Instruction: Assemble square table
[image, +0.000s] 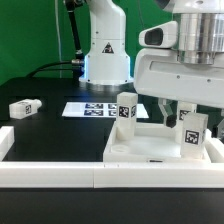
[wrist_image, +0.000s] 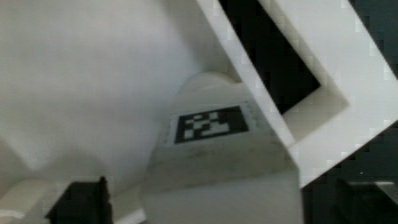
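The square top (image: 150, 150) lies on the desk (image: 50, 125), at the exterior view's right, with three legs standing on it. The jaws open around the right leg (image: 192, 133). If it tilts, it might not screw in straight. Another leg (image: 24, 107) lies far left.

white square top (image: 150, 150), white legs (image: 126, 108) — black-white tags, black table (image: 50, 125)
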